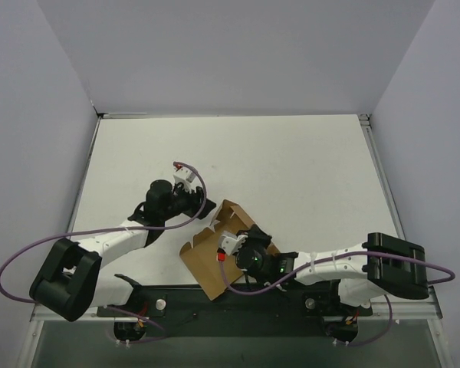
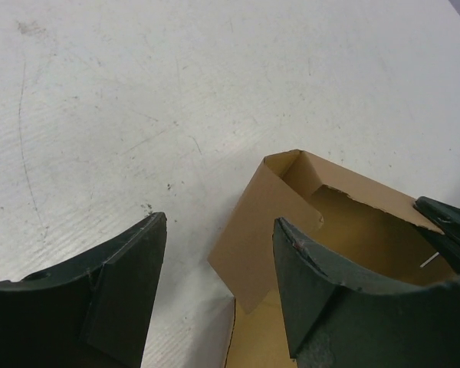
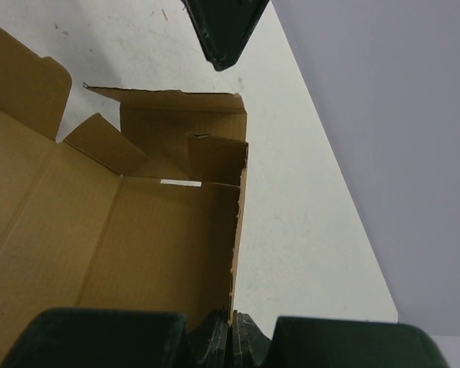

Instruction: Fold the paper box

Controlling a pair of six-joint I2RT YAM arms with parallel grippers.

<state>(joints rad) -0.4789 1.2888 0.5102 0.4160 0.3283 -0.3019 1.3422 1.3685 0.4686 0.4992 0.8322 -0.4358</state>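
Note:
The paper box (image 1: 215, 257) is brown cardboard, partly folded, lying near the table's front edge between the arms. My right gripper (image 1: 241, 249) is shut on the box's upright side wall (image 3: 238, 238), pinching its edge between the fingertips (image 3: 249, 337). My left gripper (image 1: 203, 201) is open, just left of the box's far corner. In the left wrist view a raised flap (image 2: 264, 230) stands between its two fingers (image 2: 322, 284), touching neither. The left gripper's finger tip (image 3: 226, 31) shows at the top of the right wrist view.
The white table (image 1: 291, 169) stretches behind the box. Grey walls close it in on the left, back and right. The black mounting rail (image 1: 238, 295) runs along the near edge under the box's front corner.

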